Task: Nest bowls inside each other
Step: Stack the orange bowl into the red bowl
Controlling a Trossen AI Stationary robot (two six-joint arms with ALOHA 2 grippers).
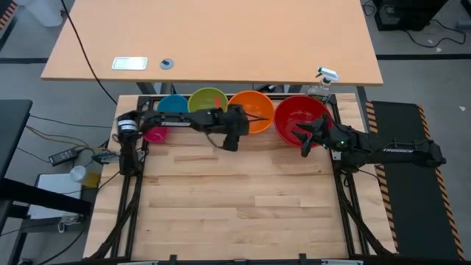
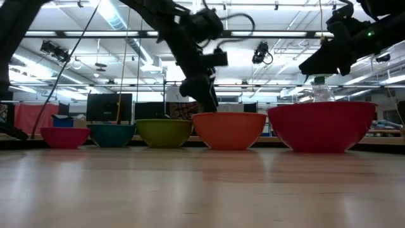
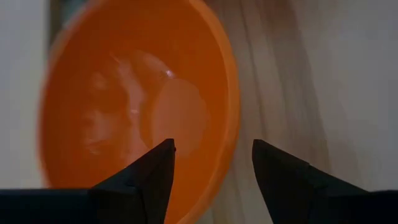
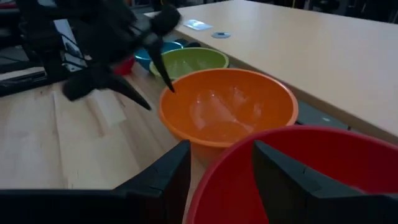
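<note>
Five bowls stand in a row along the table's far edge: magenta [image 1: 156, 134], blue [image 1: 173, 104], green [image 1: 207, 99], orange [image 1: 254, 109] and red [image 1: 300, 118], each on its base. My left gripper [image 3: 214, 165] is open and slants down at the orange bowl's near-left rim [image 3: 229, 140]. One finger is over the bowl's inside and the other is outside it; no touch shows. My right gripper [image 4: 221, 168] is open and hovers above the red bowl's near rim [image 4: 217, 163], clear of it in the low view [image 2: 319, 63].
A clear bottle [image 1: 321, 85] stands just behind the red bowl. A light desk [image 1: 213, 37] lies beyond the bowls. The wooden table [image 1: 235, 199] in front of the row is bare.
</note>
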